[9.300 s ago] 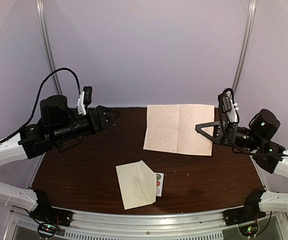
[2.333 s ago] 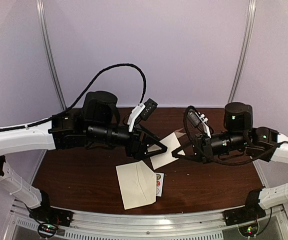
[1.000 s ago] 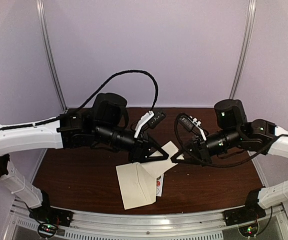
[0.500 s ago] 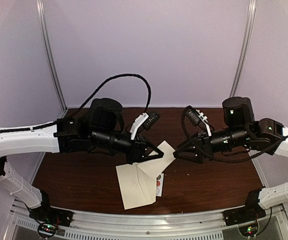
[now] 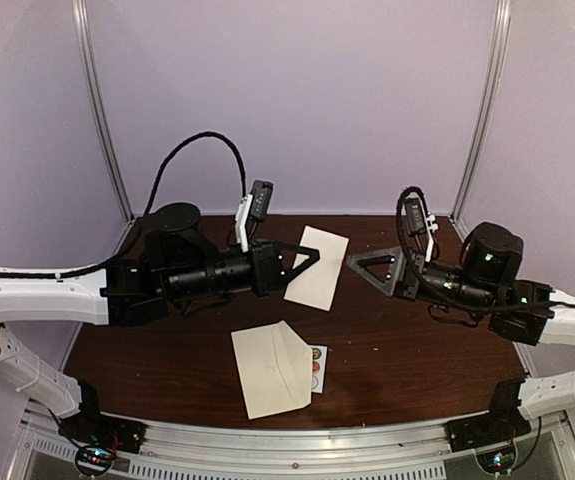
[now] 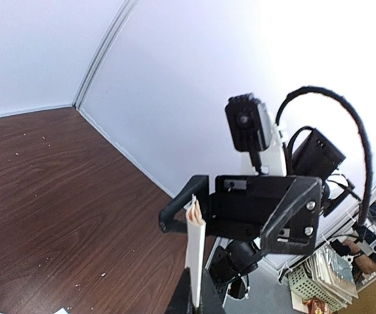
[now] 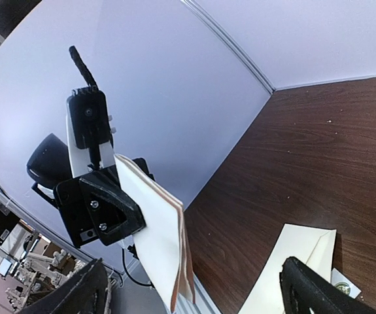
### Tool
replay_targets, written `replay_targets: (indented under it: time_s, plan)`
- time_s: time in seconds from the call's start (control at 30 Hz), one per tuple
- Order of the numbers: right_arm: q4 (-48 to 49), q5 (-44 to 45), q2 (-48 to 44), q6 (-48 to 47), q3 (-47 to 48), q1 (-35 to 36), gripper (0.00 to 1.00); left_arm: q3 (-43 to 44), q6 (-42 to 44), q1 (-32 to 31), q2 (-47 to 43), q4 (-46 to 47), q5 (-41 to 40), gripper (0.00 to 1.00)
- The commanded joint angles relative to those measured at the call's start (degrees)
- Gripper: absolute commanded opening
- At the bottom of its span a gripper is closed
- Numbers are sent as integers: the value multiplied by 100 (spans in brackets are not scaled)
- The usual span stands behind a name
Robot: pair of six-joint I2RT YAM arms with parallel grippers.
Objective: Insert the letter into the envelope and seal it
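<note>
The letter [image 5: 319, 268], a sheet folded into a small white-and-pinkish packet, hangs above the table's middle, and my left gripper [image 5: 305, 262] is shut on its left edge. In the left wrist view the letter [image 6: 195, 252] stands edge-on between the jaws. My right gripper [image 5: 359, 264] is open, a short way right of the letter and not touching it; its fingers [image 7: 76, 294] frame the letter [image 7: 155, 229]. The cream envelope [image 5: 272, 368] lies flat near the front edge with its flap to the right, and it also shows as the envelope [image 7: 292, 268] in the right wrist view.
A small white sticker card [image 5: 316, 367] sits partly under the envelope's right edge. The dark wooden table [image 5: 167, 340] ends in a metal rail at the front. Purple walls and two upright metal posts close the back.
The right gripper opened, let go of the letter and is now a little farther left. The left arm moved right and now holds the folded letter alone.
</note>
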Motion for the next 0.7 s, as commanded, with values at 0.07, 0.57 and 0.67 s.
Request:
replay_targets:
  time_s: [0.07,0.57,0.67]
  plan:
    - [1223,-231,498,453,108,152,88,-113,-316,-49,-141,965,-193,0]
    - [1822,-318,899,624,189,348,36,-271,-359,-49,-188,1157,-31,0]
    - [1823,-317,927,638,200,354,29,-295,-379,-58,-210,1188,-22,0]
